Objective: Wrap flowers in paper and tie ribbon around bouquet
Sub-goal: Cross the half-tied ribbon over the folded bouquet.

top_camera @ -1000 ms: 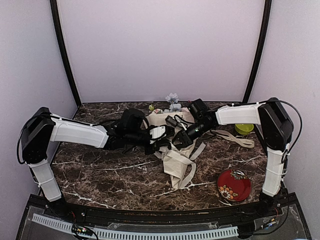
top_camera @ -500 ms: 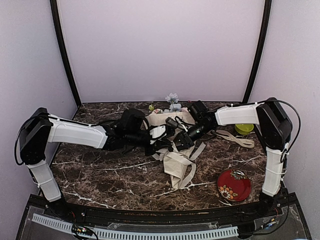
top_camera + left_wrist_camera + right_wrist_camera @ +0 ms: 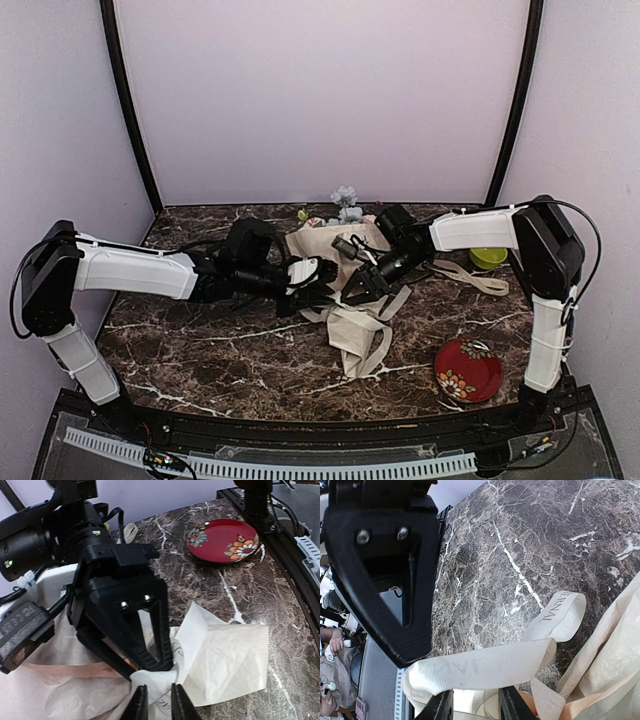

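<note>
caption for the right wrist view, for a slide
ribbon draped across the right gripper over marble table, paper alongside

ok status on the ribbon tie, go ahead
Right jaws still closing on the ribbon; left jaws barely parted around it, grip unclear. Bouquet lying between the arms, no bow visible. Red plate well clear.
</note>
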You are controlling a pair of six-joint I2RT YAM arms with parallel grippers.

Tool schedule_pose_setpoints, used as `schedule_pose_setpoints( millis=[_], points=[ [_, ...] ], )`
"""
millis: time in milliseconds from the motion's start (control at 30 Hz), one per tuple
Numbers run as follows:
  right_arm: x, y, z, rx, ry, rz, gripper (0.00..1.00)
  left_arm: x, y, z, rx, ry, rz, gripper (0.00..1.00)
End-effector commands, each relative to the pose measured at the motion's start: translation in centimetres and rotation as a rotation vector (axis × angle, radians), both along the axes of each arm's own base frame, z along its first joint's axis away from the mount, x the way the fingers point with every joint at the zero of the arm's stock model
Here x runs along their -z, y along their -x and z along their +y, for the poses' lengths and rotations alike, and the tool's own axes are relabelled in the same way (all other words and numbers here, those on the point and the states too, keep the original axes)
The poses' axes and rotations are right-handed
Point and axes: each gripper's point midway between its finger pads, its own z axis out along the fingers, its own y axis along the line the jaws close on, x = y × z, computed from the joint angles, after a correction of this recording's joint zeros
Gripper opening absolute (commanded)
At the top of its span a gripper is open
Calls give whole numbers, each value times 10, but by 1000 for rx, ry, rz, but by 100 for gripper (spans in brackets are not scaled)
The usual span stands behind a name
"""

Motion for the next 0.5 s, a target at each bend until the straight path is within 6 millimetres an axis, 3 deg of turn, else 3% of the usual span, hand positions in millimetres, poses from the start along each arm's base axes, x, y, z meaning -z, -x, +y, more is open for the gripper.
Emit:
schedule_pose_setpoints(
  millis=[0,200,333,467],
  points=[
    [-12,3,-1,-26,-42,-3,31,2,25,-3,134,-7,70,11],
    [-7,5,-3,-23,-24,4,31,22,25,-7,156,-57,118,3],
    [-3,4,-5,-14,-4,-6,30,28,18,-6,125,-71,104,3],
    [4,-2,-7,19,56,-31,30,30,9,-6,75,-59,69,15]
  ],
)
